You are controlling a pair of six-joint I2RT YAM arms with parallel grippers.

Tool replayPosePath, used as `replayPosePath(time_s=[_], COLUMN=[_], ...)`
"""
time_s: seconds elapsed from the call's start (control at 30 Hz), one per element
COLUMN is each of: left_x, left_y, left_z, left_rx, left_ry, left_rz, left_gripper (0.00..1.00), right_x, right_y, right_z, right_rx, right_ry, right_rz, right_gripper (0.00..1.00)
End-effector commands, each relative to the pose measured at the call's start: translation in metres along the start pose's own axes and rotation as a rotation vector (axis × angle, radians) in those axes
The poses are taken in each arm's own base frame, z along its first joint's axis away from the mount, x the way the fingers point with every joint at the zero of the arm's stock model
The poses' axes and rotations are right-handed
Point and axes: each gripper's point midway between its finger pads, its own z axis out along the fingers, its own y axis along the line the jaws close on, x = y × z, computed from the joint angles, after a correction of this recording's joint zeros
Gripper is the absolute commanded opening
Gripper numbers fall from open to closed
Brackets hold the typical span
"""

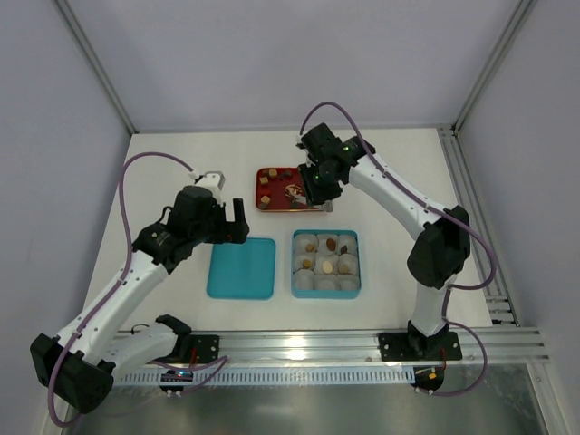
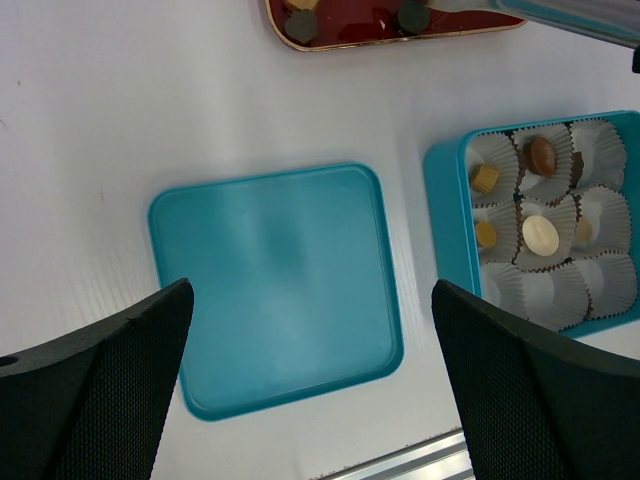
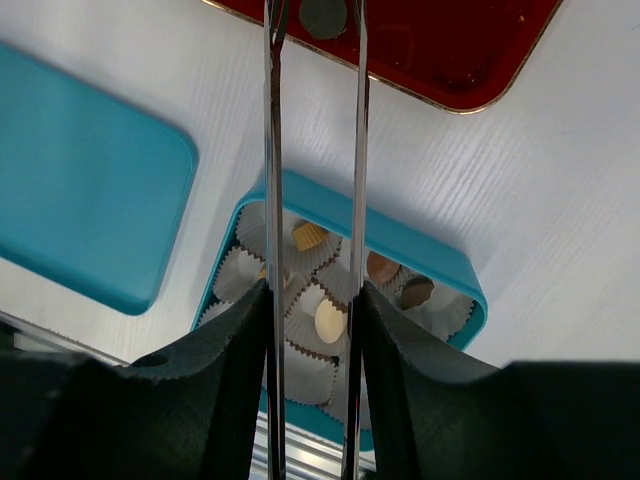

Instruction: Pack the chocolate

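Chocolate (image 2: 543, 155) in red tray (image 3: 450, 50) and teal box (image 3: 440, 262)
One round dark piece (image 3: 323, 17), no long axis showing, is at the far tray between the right end effector's (image 1: 318, 188) narrowly parted metal blades (image 3: 358, 150); grip unclear. The left end effector (image 2: 310, 290) is spread wide over the lid (image 2: 270, 260).

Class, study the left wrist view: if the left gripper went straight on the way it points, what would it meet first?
The teal lid, lying flat on the table, centred under the open left gripper. Nothing shows in between; how far off it lies is unclear.
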Motion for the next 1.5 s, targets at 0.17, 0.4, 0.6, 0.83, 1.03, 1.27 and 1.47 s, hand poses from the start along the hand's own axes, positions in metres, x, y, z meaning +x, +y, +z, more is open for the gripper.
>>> replayPosePath(time_s=[0.17,0.4,0.6,0.83,1.03,1.27,1.47], left_x=[-0.018,-0.017,-0.018,-0.018,-0.018,-0.018,-0.019], left_y=[-0.005,-0.005,-0.005,-0.006,-0.006,-0.006,-0.006], left_z=[-0.010,-0.010,-0.010,-0.011,-0.011,-0.011,-0.011], left_rx=[0.016,0.018,0.017,0.020,0.020,0.019,0.019], left_ry=[-0.054,-0.053,-0.055,-0.058,-0.058,-0.058,-0.061], left_rz=[0.007,0.007,0.007,0.007,0.007,0.008,0.007], left_gripper=[1.00,1.00,1.00,1.00,1.00,1.00,1.00], right_x=[-0.024,-0.016,-0.012,-0.005,0.001,0.002,0.002], right_y=[-0.006,-0.001,0.003,0.001,0.000,-0.005,-0.011], right_z=[0.003,0.015,0.022,0.029,0.033,0.033,0.034], right_rx=[0.018,-0.012,-0.029,-0.019,-0.006,0.022,0.030], right_ry=[-0.052,-0.013,0.003,0.028,0.050,0.059,0.070], right_rz=[-0.007,-0.002,0.002,0.001,-0.007,-0.018,-0.016], right_gripper=[0.42,0.42,0.42,0.42,0.42,0.41,0.41])
